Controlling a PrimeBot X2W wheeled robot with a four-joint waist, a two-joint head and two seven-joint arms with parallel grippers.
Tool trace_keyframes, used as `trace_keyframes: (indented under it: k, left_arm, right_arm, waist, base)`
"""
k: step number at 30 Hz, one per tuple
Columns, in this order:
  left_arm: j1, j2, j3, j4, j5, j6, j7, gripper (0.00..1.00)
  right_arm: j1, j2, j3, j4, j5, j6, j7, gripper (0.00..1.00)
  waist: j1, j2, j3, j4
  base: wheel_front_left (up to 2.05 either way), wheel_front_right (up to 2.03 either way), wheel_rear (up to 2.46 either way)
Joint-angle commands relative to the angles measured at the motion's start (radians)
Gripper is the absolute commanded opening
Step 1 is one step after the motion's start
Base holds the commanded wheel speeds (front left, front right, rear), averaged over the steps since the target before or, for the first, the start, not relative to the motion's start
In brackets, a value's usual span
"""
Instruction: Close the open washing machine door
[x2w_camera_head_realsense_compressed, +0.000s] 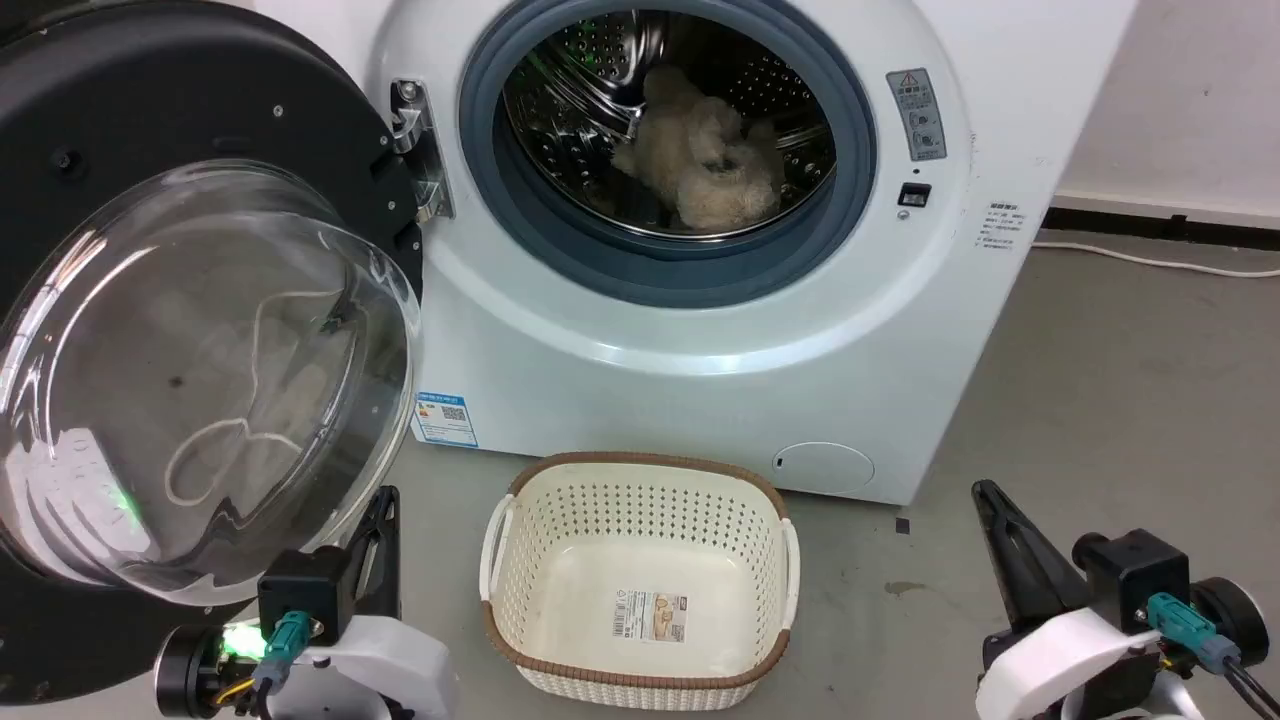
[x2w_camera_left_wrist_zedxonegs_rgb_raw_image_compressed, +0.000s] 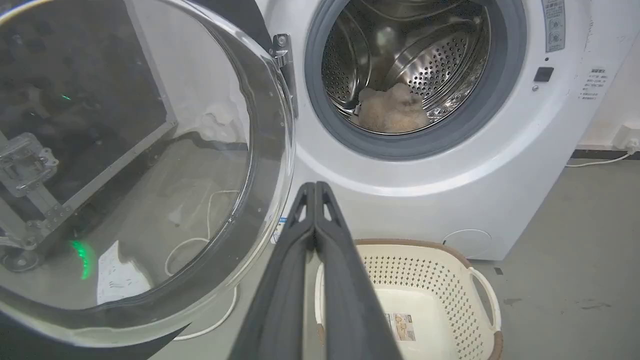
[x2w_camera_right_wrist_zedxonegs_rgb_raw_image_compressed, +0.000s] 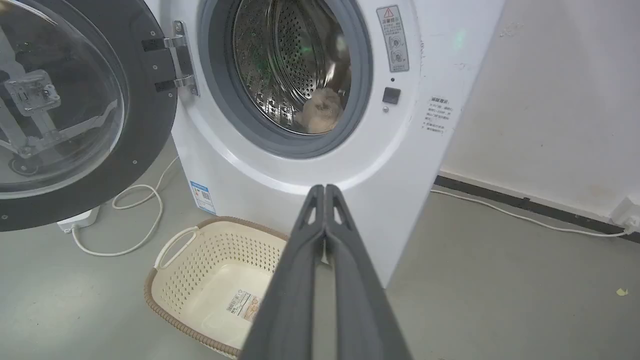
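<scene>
No wording is legible. On the washing machine (x2w_camera_head_realsense_compressed: 700, 400), a grey label (x2w_camera_head_realsense_compressed: 916, 114) at upper right bears a red warning triangle, and a blue sticker (x2w_camera_head_realsense_compressed: 446, 418) at lower left carries a QR code. The paper label (x2w_camera_head_realsense_compressed: 651, 613) in the basket (x2w_camera_head_realsense_compressed: 560, 520) is too small to read.
</scene>
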Motion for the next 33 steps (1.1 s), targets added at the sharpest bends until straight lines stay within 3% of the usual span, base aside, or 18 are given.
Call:
trace_keyframes:
  k: [1, 19, 20, 33]
  left_arm:
    - [0.014, 0.000, 0.001, -0.004, 0.003, 0.003, 0.000, 0.00]
    - [0.014, 0.000, 0.001, -0.004, 0.003, 0.003, 0.000, 0.00]
    - [0.000, 0.000, 0.000, 0.000, 0.000, 0.000, 0.000, 1.00]
    - [0.001, 0.000, -0.012, 0.004, -0.004, 0.003, -0.021, 1.00]
  right_arm:
    - [0.018, 0.004, -0.001, -0.005, -0.008, 0.001, 0.000, 0.00]
    - [0.018, 0.004, -0.001, -0.005, -0.008, 0.001, 0.000, 0.00]
    - [0.000, 0.000, 0.000, 0.000, 0.000, 0.000, 0.000, 1.00]
    - [0.006, -0.001, -0.012, 0.005, 0.023, 0.000, -0.020, 1.00]
  waist:
    - [0.0000, -0.0001, 0.000, 0.000]
    - [0.0000, -0.0001, 0.000, 0.000]
    - [0.0000, -0.0001, 0.000, 0.000]
    - [0.0000, -0.0001, 0.000, 0.002]
  base:
    - [0.00, 0.00, 0.00]
    - [0.00, 0.00, 0.00]
    - [0.00, 0.00, 0.00]
    - [0.00, 0.00, 0.00]
